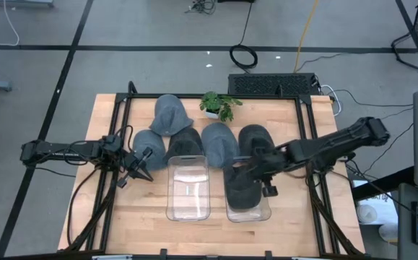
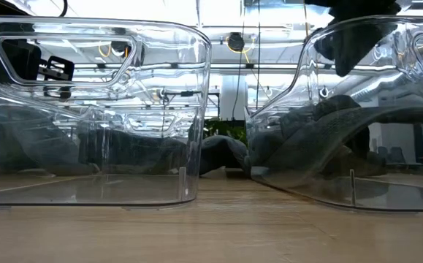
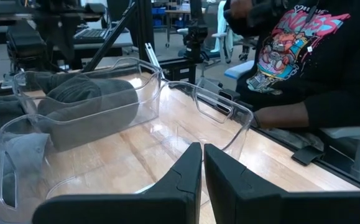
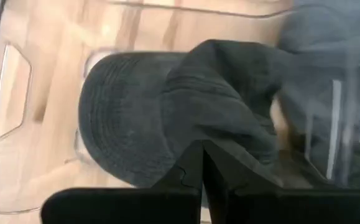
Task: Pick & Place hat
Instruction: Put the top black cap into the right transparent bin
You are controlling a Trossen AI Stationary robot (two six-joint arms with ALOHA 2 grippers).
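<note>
A dark ribbed-brim cap (image 4: 167,118) sits below the closed, empty right pincer (image 4: 203,163), inside a clear plastic bin (image 1: 249,211).

low view: I see both clear bins (image 2: 94,109) cut off by the frame edges, hats behind them smeared through plastic | right wrist: dark hat (image 4: 167,106) blurred, its far side cut off | high view: I can't tell right pincer (image 1: 246,172) tips from the hat | left wrist: person (image 3: 304,56) cut off above the shoulders
</note>
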